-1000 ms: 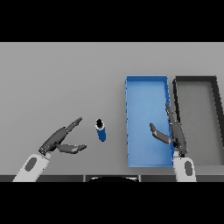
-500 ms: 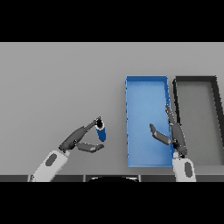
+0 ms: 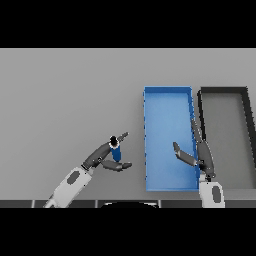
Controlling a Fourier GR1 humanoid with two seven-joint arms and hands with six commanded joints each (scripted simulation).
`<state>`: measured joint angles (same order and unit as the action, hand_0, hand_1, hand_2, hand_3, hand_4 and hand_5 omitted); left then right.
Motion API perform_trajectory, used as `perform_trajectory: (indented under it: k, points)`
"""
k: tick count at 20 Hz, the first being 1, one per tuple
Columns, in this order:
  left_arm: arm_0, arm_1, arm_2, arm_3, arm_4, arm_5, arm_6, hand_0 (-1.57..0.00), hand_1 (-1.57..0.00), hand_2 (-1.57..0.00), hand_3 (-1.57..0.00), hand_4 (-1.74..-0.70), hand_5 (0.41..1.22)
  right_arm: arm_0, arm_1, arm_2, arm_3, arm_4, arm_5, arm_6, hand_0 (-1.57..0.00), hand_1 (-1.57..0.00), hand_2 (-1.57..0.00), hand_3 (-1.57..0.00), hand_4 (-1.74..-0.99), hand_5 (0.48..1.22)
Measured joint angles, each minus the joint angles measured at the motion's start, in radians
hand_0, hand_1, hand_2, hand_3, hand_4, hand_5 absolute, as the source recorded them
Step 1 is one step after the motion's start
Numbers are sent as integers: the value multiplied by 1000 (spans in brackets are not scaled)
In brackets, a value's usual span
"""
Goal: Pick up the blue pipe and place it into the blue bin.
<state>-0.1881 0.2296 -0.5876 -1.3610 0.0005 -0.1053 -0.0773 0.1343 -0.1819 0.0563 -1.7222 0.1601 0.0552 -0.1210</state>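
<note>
A small blue pipe (image 3: 116, 151) with a dark top stands on the grey table, left of the blue bin (image 3: 168, 95). My left hand (image 3: 102, 156) has its straight fingers behind the pipe and its thumb in front of it, around it but not closed. My right hand (image 3: 199, 155) hovers open over the blue bin's right wall, fingers straight and thumb pointing left over the bin floor.
A dark grey bin (image 3: 223, 91) stands right beside the blue bin, at the table's right side.
My left hand has moved right and forward from the table's lower left until its fingers and thumb bracket the pipe. The right hand has barely shifted.
</note>
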Motion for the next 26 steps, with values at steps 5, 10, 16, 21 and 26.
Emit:
perform_trajectory:
  k: [5, 10, 16, 21, 26]
  points:
    - [10, -56, 37, 30, 80, -15, -58, -359, -547, -689, -742, -1369, 832, 7, -1, -9, 9, -11, 3, -6, 1, 1, 1, 1, -1220, 656]
    - [27, -85, 20, 28, 74, -9, -84, -1174, -1235, -1282, -1270, -1553, 1094, 3, 5, -8, 13, -27, 13, -2, 1, 1, 1, 1, -1228, 656]
    - [36, -105, 7, -36, 16, 38, -116, -1467, -1483, -1495, -1492, -1478, 1188, -18, 15, -2, 19, -26, 12, 31, 1, 1, 1, 1, -1219, 628]
    - [5, -134, 27, -115, 21, 28, -104, -1537, -1542, -1546, -1545, -1467, 1210, -22, 9, -7, 18, -23, 8, 35, 1, 1, 1, 1, -1213, 639]
    - [-44, -153, 32, -203, 33, -14, -41, -1560, -1562, -1563, -1563, -1466, 1217, -22, 1, -5, 29, -2, 2, 18, 1, 1, 1, 1, -1170, 644]
